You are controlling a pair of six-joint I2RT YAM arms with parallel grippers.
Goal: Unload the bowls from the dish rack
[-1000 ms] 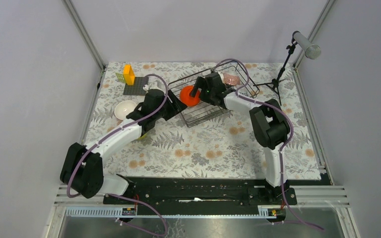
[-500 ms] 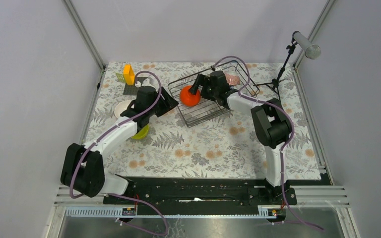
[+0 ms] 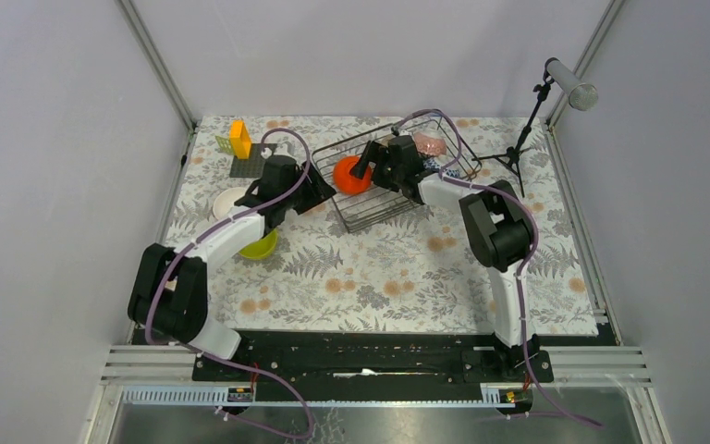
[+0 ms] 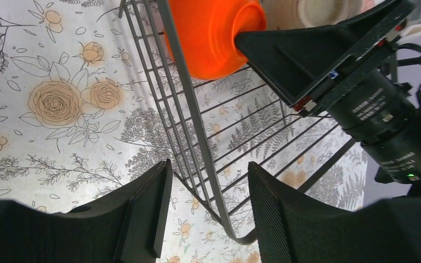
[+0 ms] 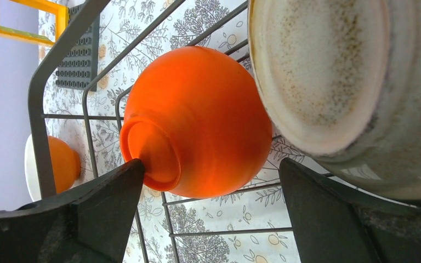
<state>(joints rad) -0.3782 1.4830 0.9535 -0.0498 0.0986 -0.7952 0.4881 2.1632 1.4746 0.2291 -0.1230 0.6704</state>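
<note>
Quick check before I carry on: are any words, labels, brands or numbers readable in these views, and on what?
No text is readable.
White print on the black cylindrical motor housing in the left wrist view: too small and blurred to read.
Orange bowl, cream bowl, dish rack, dark grey studded plate: no lettering visible.

Left gripper (image 4: pixel 208 171) hangs with its jaws apart, one dark finger on either side of the dish rack's (image 4: pixel 182 121) wire rim, over the floral tablecloth (image 4: pixel 60 104). Up top, an orange bowl (image 4: pixel 214 33) lies tipped inside the rack. A black finger (image 4: pixel 307 55) of the right arm sits at its rim, with a cream bowl (image 4: pixel 312 11) just behind.
</note>
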